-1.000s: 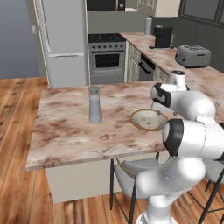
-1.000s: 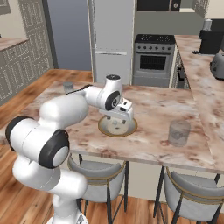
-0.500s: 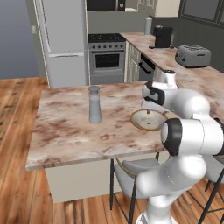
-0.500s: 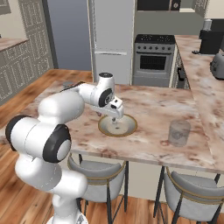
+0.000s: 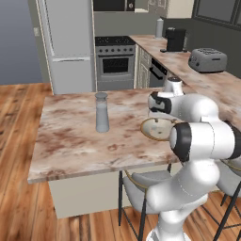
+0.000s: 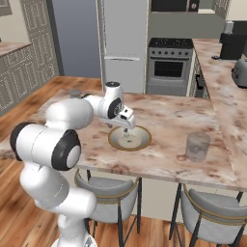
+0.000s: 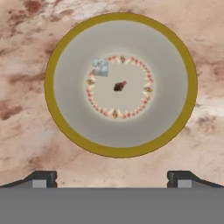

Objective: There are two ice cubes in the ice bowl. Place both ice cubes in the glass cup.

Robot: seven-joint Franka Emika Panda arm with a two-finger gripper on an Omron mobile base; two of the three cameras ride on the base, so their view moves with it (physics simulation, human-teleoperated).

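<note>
Cube: one showing, pale, lying in the bowl off to one side of the end effector; second cube not discernible. End effector: jaws standing wide, holding nothing, having swung away from the bowl's centre to its rim. Cup: standing well apart on the bench. Nothing is blocking.

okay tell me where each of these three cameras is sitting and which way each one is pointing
Left base view: behind the arm's left, looking forward-down over the island at a tall bottle and the ice bowl; the arm rises lower right.
Right base view: behind its right; arm lower left, open gripper above the bowl.
Hand view: on the hand, straight down into the bowl; one ice cube and both fingertips show.
All three share the bowl.
</note>
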